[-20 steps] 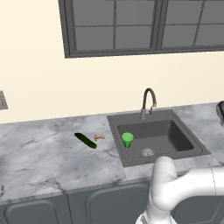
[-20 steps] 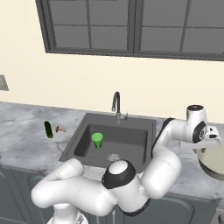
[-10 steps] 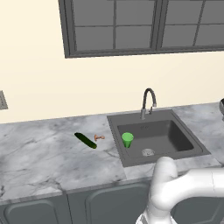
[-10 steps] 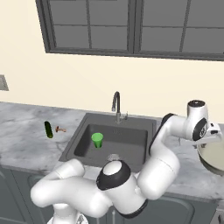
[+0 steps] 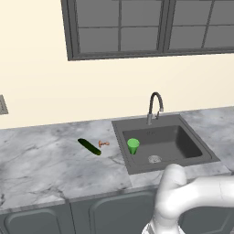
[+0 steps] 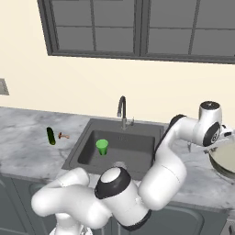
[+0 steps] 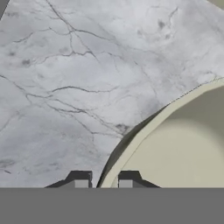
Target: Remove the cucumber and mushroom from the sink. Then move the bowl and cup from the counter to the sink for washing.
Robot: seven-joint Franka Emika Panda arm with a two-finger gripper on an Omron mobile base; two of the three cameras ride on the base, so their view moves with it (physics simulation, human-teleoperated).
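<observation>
Bowl [image 6: 225, 158] lifted slightly — jaws astride rim | cup [image 5: 133, 146] in sink [image 5: 183, 142]

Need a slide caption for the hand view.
Tool closed on the rim of the wide pale beige bowl, above the grey-white marbled stone counter.

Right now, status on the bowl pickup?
Fingers narrow, straddling the bowl rim, bowl lifted slightly off the counter. Cup already in the sink. Cucumber and mushroom out on the counter. Nothing in the way.
</observation>
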